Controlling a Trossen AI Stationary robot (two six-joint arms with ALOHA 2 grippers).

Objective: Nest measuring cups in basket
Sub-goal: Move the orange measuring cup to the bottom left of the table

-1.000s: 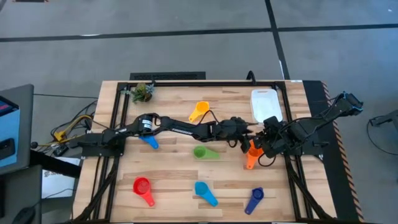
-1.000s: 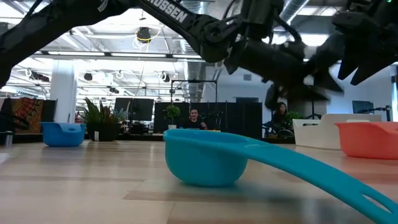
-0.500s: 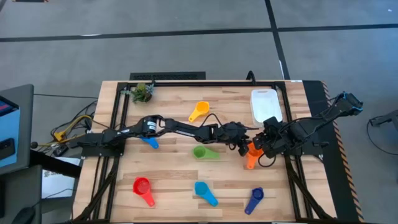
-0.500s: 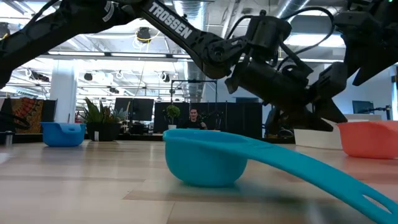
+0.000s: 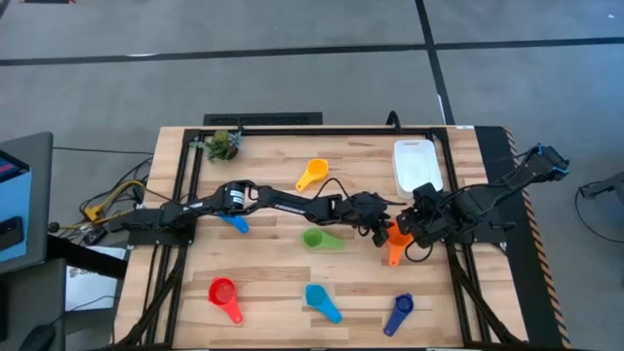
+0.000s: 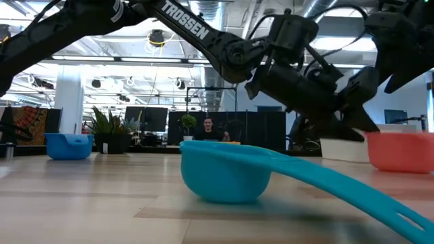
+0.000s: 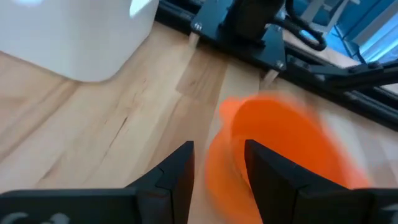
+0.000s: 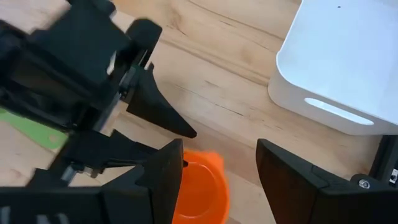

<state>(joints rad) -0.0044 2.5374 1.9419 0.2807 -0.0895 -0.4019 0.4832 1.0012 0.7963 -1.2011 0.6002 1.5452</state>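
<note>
Seen from above: white rectangular plastic basket [image 5: 416, 164] at the table's far right, nothing visible inside, so no nesting done. Seven cups scattered apart: yellow plastic measuring cup [image 5: 312, 175], green cup [image 5: 321, 238], red cup [image 5: 225, 296], light blue cup [image 5: 321, 301], dark blue cup [image 5: 399, 313], blue cup under the left arm, and orange plastic cup [image 5: 395, 242] near the basket. Left gripper [image 5: 382, 232] and right gripper [image 5: 413, 227] meeting over the orange cup.

From table height: light blue cup large in front, orange cup at right.

Left wrist: jaws narrowly parted, straddling the orange cup's rim, grip uncertain.

Right wrist: jaws wide, holding nothing, orange cup between them.
</note>
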